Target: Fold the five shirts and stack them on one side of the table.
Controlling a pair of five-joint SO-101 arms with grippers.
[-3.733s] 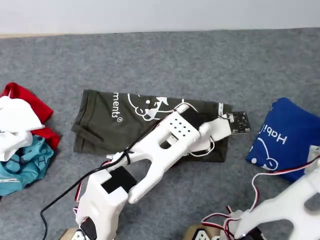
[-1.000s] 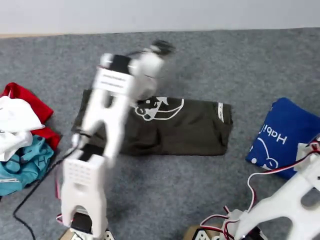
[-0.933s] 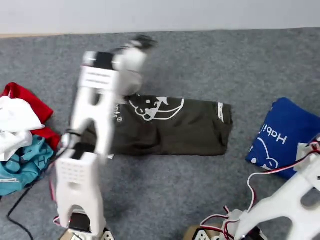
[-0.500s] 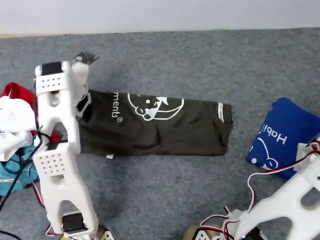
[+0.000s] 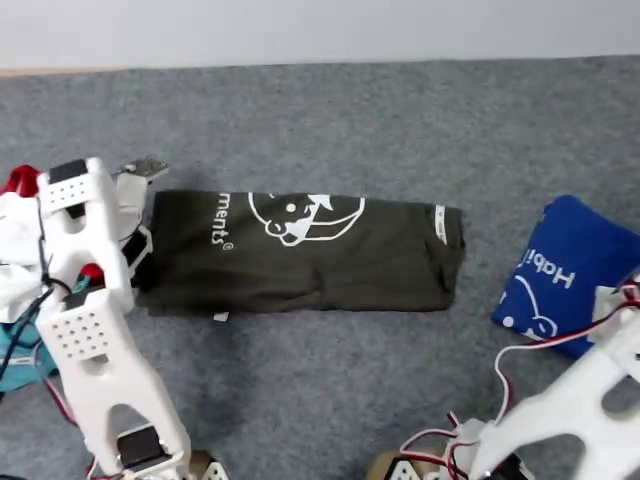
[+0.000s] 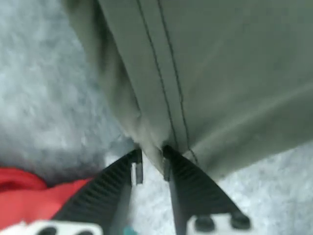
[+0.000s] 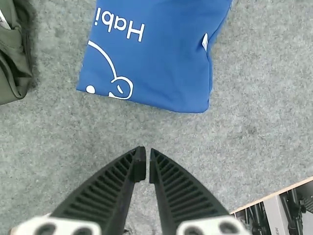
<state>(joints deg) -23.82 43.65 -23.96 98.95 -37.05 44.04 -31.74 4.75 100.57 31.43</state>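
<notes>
Fold of the olive shirt, short end pinched

The olive shirt [image 5: 300,250] lies in the middle of the grey desk [image 5: 400,120] as a long strip, running from 9 o'clock to 3 o'clock in the high view, with its print facing up. The left gripper [image 6: 151,157] sits at the strip's 9 o'clock end. Its jaws are narrow and clamp the stitched hem between them.

The right gripper [image 7: 145,164] hangs over bare desk with its jaws almost touching and nothing in them. Just beside it, at the 3 o'clock edge of the desk, lies the blue shirt [image 7: 156,54], already folded. At the 9 o'clock edge a red shirt [image 5: 20,182], a white shirt [image 5: 15,228] and a teal shirt [image 5: 15,345] lie heaped and unfolded.

The step in hand looks like the cross-fold, which would shorten the strip into a packet. The next move probably calls for letting go of the pinched end and leaving it flat on the desk at 9 o'clock. It would later be laid square on the far end so the layers underneath do not drag or bunch.
</notes>
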